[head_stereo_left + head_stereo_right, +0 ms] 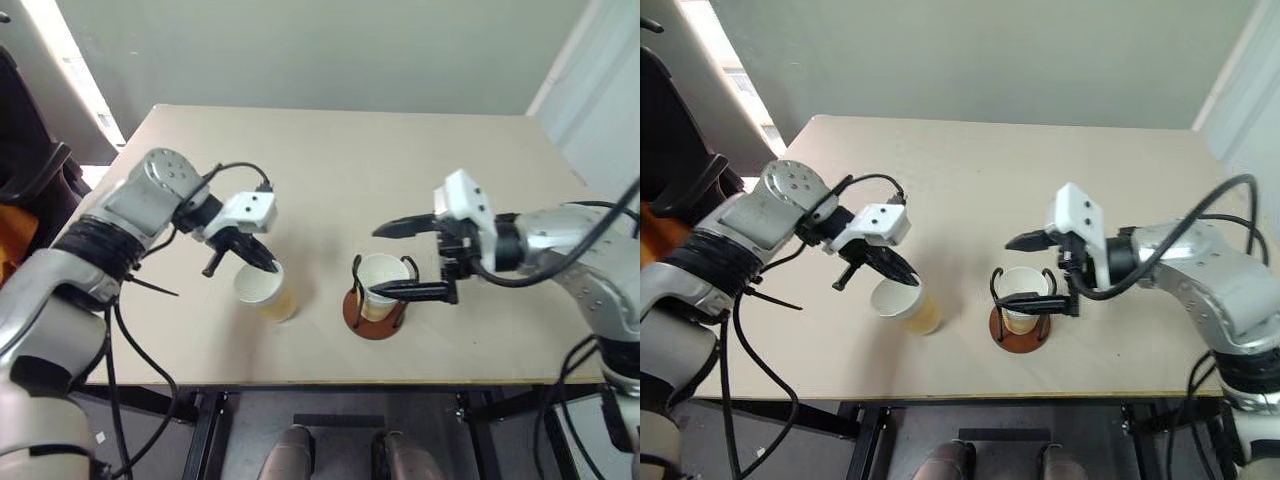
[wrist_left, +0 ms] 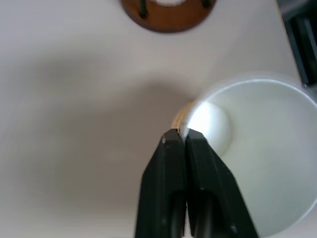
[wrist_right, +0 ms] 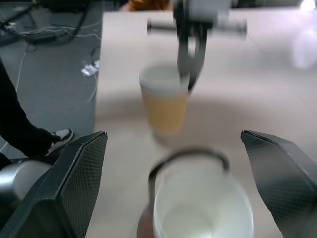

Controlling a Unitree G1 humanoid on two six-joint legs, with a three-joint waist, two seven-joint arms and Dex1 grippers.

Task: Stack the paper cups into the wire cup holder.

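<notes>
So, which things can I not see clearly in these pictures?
- Holder cup count: the wire cup holder shows one white rim; any cups nested below are hidden by it.
- Holder in the left wrist view: cut off by the frame edge, only part of its base shows.
- Left hand: shut on the loose paper cup's rim; the right wrist view blurs this.
- Person's shoe: the rest is cut off.

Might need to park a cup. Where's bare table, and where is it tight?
Bare: the table beyond both arms, and its near right corner. Tight: the near middle, where the left gripper pinches the loose paper cup and the open right gripper flanks the wire cup holder.
</notes>
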